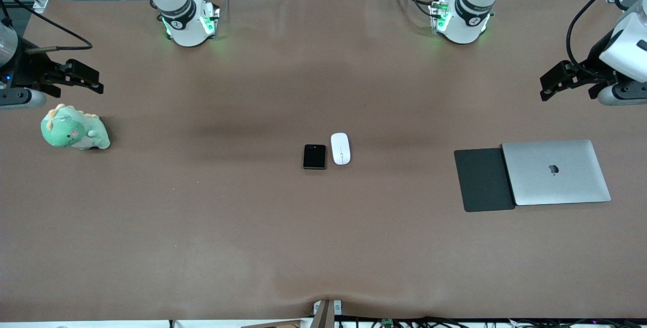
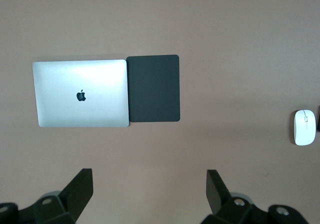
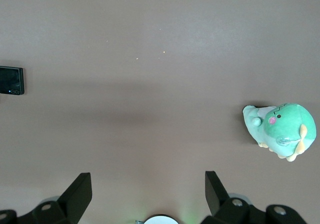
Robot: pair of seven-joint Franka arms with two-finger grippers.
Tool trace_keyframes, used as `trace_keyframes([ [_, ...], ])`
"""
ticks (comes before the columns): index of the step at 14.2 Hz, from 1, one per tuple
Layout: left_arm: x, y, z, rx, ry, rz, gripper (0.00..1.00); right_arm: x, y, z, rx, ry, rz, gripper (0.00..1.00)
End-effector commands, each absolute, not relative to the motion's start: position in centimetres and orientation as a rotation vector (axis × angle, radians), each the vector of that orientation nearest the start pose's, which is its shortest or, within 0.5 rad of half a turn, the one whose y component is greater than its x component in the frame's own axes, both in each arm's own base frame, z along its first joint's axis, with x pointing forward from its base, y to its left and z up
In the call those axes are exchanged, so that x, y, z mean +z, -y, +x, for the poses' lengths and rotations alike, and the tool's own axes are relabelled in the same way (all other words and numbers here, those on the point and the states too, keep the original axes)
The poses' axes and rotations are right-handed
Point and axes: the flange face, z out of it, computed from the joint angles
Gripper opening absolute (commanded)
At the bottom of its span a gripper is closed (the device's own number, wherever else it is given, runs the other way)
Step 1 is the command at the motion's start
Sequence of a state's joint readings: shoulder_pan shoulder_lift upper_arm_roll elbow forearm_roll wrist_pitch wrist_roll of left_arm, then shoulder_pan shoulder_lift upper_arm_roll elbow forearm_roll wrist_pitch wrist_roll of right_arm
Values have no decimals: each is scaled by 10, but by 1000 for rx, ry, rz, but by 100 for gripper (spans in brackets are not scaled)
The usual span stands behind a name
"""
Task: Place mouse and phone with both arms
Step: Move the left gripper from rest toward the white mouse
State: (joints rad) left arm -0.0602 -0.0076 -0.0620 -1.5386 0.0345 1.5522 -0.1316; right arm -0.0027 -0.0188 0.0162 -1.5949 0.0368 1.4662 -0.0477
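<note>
Brown table (image 1: pixel 202 227), broad and flat, both arm bases along its top edge in the front view.

Silver laptop (image 1: pixel 556 172), lid closed, lies flat toward the left arm's end of the table. Black mouse pad (image 1: pixel 483 180) lies beside it, edge touching the laptop, on the side toward the table's middle.

Left gripper (image 1: pixel 551 87) hangs in the air over the table's edge at the left arm's end, well apart from the laptop. In its wrist view the two fingers (image 2: pixel 80 189) stand wide apart with nothing between them.

Right gripper (image 1: pixel 90 80) hangs over the right arm's end of the table, above and near the plush. Its fingers (image 3: pixel 80 191) also spread wide, nothing held.

Green dinosaur plush (image 1: pixel 73 129) sits on the table at the right arm's end.

Phone (image 1: pixel 314 156), black, face up, lies at the table's middle. Mouse (image 1: pixel 340 148), white, lies just beside it on the side toward the left arm's end, a narrow gap between them. Both rest on bare table, untouched by either gripper.
</note>
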Motion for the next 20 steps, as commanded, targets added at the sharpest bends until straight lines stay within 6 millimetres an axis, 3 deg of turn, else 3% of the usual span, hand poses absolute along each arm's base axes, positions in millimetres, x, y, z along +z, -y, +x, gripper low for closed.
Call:
trace_keyframes([
  [1, 645, 65, 547, -27, -11, -3125, 100, 617, -10, 531, 162, 111, -3111, 100],
  [11, 638, 68, 551, -15, 3, -3128, 100, 617, -10, 531, 162, 111, -3111, 100],
  [16, 612, 104, 565, -3, -15, -3126, 100, 617, -10, 531, 162, 114, -3111, 100],
  [20, 600, 117, 572, -12, 15, -3124, 100, 616, -11, 531, 164, 114, -3111, 100],
])
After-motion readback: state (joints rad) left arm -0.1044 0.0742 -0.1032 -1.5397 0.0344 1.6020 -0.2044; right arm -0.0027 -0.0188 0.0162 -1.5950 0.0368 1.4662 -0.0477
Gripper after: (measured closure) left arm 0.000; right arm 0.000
